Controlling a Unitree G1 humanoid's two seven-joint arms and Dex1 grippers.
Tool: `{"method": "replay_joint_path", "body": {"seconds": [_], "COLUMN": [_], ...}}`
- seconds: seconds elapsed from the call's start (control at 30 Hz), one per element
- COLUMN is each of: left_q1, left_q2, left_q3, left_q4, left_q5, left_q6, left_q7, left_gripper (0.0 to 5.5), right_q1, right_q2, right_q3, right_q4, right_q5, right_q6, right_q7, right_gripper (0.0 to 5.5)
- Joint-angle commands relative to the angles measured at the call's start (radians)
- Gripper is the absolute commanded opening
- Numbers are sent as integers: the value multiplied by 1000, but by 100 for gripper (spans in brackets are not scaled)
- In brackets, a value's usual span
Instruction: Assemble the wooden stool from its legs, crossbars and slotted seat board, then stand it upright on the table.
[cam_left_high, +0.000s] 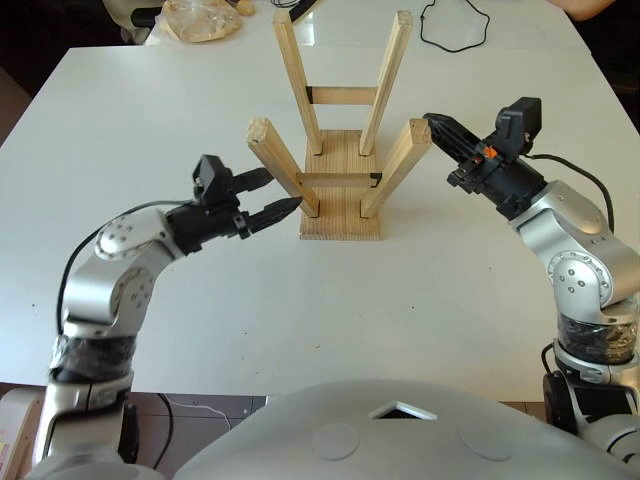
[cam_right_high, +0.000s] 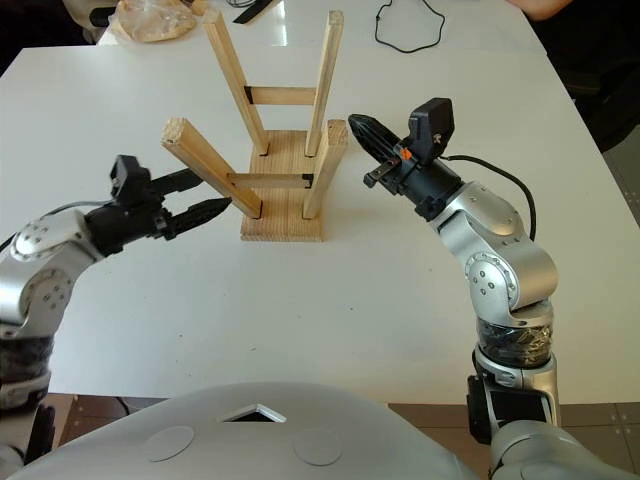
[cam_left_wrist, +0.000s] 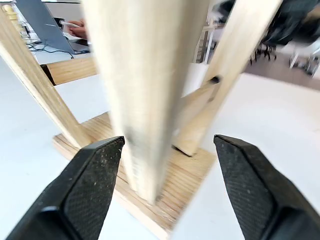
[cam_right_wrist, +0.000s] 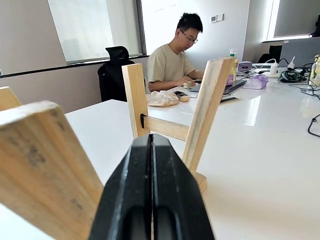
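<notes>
Stool: we see it upside down near the middle of the white surface, with four legs pointing up.
Seat board: it lies flat on the surface and all four legs are seated in it.
Crossbars: one joins the two near legs low down. Another joins the two far legs at about the same height.
Near-left leg: it leans outward towards the left arm.
Near-right leg: it leans outward towards the right arm.
Left gripper: it is part open, well above the surface, and points at the near-left leg. In the left wrist view we see that leg standing in line with the gap between the two fingers. We cannot tell whether either tip touches the wood.
Right gripper: it is closed with nothing in it. In the right wrist view we see its fingers pressed together. Its tip sits just beside the top end of the near-right leg.
Far edge of the surface: a crumpled plastic bag and a looped black cable lie well apart from the stool.
</notes>
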Motion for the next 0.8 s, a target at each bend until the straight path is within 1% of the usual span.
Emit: {"method": "replay_joint_path", "body": {"seconds": [0.03,0.07,0.1,0.13,0.17,0.2,0.23,0.27,0.3,0.37,0.43,0.5,0.57,0.63,0.7,0.77,0.8], "left_q1": [176,207,222,209,184,165,158,154,153,135,108,103,117,129,135,131,119], "left_q2": [-15,-29,-64,-124,-196,-280,-368,-451,-487,-506,-519,-537,-535,-554,-563,-563,-560], "left_q3": [123,140,156,179,202,202,185,138,68,-63,-134,-160,-182,-172,-168,-192,-228], "left_q4": [-41,-9,37,77,108,120,83,27,-26,-104,-151,-167,-179,-194,-209,-221,-219], "left_q5": [-11,25,74,107,144,217,252,293,357,487,599,707,819,880,925,934,911], "left_q6": [45,43,46,64,69,-2,-34,-64,-99,-143,-165,-184,-194,-181,-175,-172,-174], "left_q7": [92,137,229,362,503,625,722,800,835,870,916,974,1019,1062,1078,1050,1004], "left_gripper": [332,332,314,301,290,268,254,239,224,193,161,127,99,66,35,3,3], "right_q1": [26,39,59,80,103,126,136,138,139,141,156,176,189,200,207,200,187], "right_q2": [-3,-4,1,4,0,6,32,89,125,143,140,157,179,198,211,222,224], "right_q3": [-19,-3,22,53,92,141,182,201,222,268,291,300,285,250,244,292,335], "right_q4": [-16,-23,-28,-31,-35,-43,-62,-87,-112,-161,-201,-227,-229,-227,-239,-262,-273], "right_q5": [-50,-85,-117,-160,-228,-308,-377,-427,-478,-584,-676,-759,-815,-845,-869,-867,-860], "right_q6": [2,-2,7,4,-16,-40,-51,-32,-23,-36,-39,-34,-33,-6,13,20,11], "right_q7": [-47,-65,-91,-112,-135,-176,-239,-337,-404,-474,-516,-563,-599,-622,-618,-576,-541], "right_gripper": [0,0,0,0,0,0,0,0,0,0,0,0,0,0,0,0,0]}}
